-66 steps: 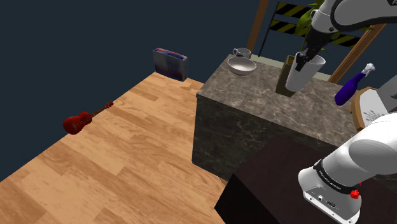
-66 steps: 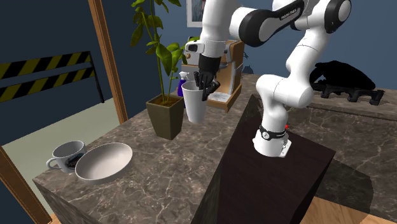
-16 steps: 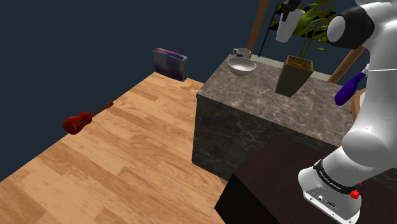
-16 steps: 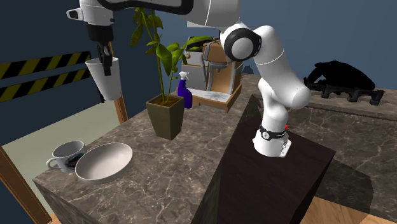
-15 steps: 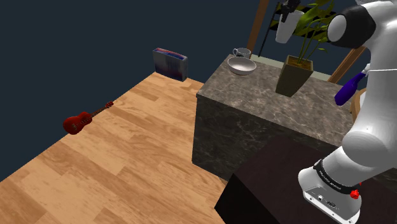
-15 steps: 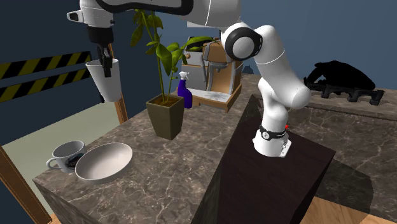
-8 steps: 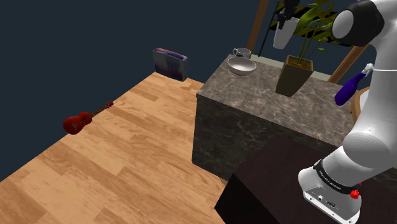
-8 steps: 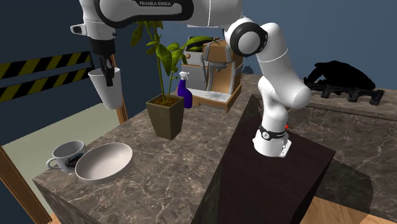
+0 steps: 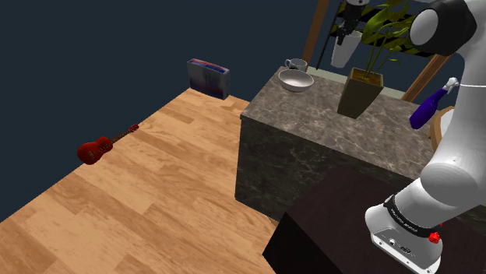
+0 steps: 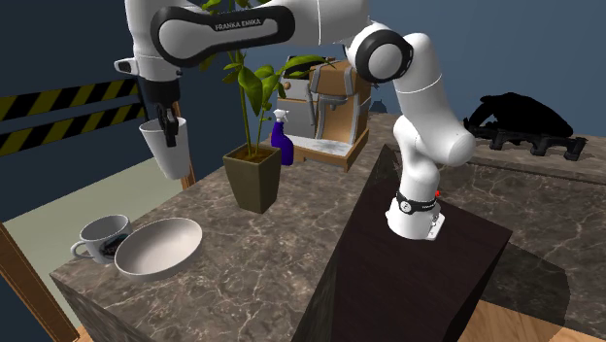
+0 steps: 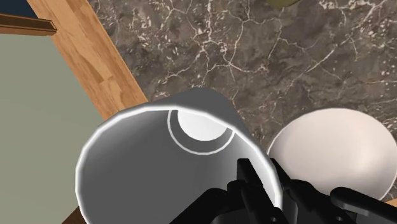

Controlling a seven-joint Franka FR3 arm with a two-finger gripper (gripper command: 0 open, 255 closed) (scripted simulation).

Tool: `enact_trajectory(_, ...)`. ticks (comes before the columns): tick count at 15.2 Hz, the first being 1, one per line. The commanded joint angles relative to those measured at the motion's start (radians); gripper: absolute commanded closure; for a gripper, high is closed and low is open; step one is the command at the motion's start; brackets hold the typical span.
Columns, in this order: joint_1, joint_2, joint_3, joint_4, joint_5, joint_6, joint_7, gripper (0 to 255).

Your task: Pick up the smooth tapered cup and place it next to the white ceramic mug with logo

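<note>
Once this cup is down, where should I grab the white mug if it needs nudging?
With the gripper free of the cup, come straight down on the mug and pinch its rim wall on the side away from the bowl. It stands upright, mouth open; the bowl crowds the other side.

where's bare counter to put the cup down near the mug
Bare counter between bowl and plant pot, close to the mug, suits the held cup; more between bowl and stand. Crowded: the mug's corner, bowl right beside it.
</note>
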Motion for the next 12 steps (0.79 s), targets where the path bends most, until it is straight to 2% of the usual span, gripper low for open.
enact_trajectory(1, 0.005, -0.003, 0.001, -0.032, -0.001, 0.029, 0.003, 255)
enact_trajectory(12, 0.017, 0.001, 0.004, -0.175, 0.000, 0.175, 0.007, 255)
